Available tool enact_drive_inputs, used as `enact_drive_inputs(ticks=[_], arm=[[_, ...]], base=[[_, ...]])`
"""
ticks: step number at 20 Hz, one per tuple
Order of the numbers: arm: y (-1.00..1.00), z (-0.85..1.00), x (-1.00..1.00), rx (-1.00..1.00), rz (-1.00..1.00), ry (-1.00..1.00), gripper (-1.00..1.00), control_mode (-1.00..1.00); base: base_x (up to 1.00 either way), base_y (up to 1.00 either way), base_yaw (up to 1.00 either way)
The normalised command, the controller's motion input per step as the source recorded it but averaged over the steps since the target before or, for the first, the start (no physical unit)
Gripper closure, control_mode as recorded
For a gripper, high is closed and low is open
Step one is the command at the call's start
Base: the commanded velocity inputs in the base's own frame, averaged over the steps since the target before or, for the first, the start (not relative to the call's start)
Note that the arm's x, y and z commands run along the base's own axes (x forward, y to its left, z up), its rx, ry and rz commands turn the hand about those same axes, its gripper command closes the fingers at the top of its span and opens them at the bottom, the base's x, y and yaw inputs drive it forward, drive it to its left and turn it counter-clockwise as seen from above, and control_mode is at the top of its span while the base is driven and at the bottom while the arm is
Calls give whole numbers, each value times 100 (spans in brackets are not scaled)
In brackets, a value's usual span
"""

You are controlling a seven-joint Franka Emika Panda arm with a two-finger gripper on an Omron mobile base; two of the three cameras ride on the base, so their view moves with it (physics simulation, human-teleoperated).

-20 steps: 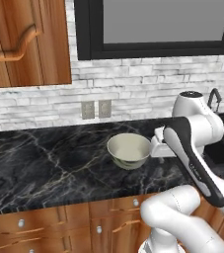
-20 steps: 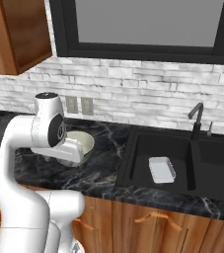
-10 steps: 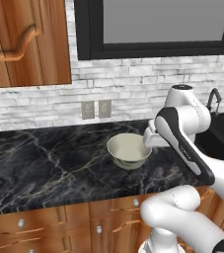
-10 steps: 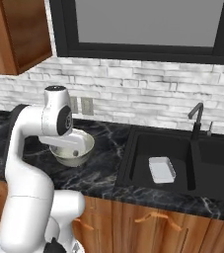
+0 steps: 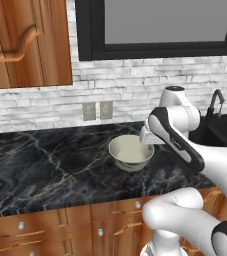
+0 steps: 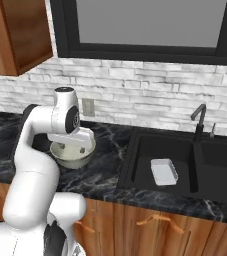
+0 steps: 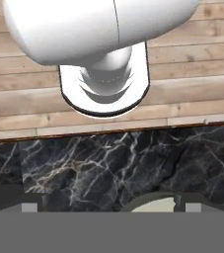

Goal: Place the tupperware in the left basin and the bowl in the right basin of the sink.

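Note:
The cream round bowl point(image 5: 130, 152) stands upright on the black marble counter, left of the sink point(image 6: 135, 165). My gripper point(image 5: 146, 137) hangs open just above the bowl's right rim, holding nothing. From the right base view the gripper point(image 6: 71, 146) sits over the bowl point(image 6: 75, 156). In the hand view the two fingertips point(image 7: 31, 205) stand wide apart, with a sliver of the bowl's rim point(image 7: 152, 204) between them. The white rectangular tupperware point(image 6: 164, 171) lies flat in the left basin point(image 6: 147, 147). The right basin point(image 6: 221, 167) holds nothing that I can see.
A black gooseneck faucet point(image 6: 199, 121) rises behind the sink's divider. Two wall outlets point(image 5: 97, 110) sit on the white brick backsplash behind the bowl. A wooden cabinet point(image 5: 25, 42) hangs at upper left. Drawers point(image 5: 60, 225) run under the counter.
The arm has swung left, bringing the open gripper from beside the bowl's right side to just over its rim. Bowl and tupperware have not moved.

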Motion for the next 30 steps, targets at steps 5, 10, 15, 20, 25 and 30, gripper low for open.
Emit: enact_drive_inputs(ticks=[5, 10, 15, 20, 25, 30], arm=[[-2, -30, 44, 0, 0, -8, -100, -100], [-16, -19, 29, 1, 0, -8, -100, -100], [-4, -12, 28, 0, 0, 0, -100, -100], [-1, -11, 35, 0, 0, 0, -100, -100], [-2, -7, 35, 0, 0, 0, -100, -100], [-2, -6, 29, 0, 0, 0, -100, -100]], base=[[0, 0, 0], [0, 0, 0], [0, 0, 0], [0, 0, 0], [0, 0, 0], [0, 0, 0]])
